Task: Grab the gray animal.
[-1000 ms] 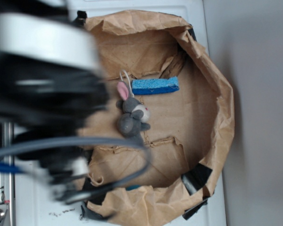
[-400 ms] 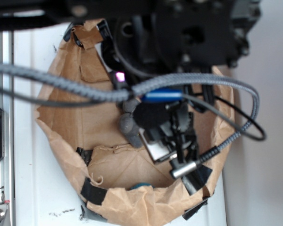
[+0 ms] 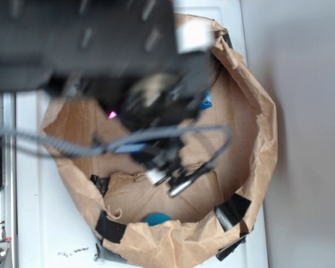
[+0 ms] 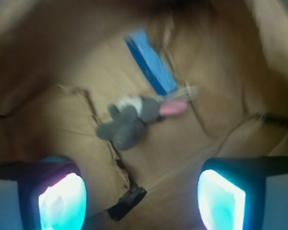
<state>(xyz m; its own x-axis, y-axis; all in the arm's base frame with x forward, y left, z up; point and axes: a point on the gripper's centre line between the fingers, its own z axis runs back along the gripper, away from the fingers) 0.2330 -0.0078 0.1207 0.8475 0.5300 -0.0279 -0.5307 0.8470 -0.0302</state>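
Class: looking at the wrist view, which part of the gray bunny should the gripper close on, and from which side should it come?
Grip the gray animal across its plump body, probably from straight above: it lies flat on the brown paper, and the ears look too thin. The open gripper has nothing between its fingers.

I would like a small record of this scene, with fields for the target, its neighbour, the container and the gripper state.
target: gray bunny, lying on the bag floor, not held
neighbour: blue sponge, just beyond the bunny's ear end
other: teal ball near the bag's rim
container: brown paper bag, open
gripper: jaws wide open, above the bunny, empty
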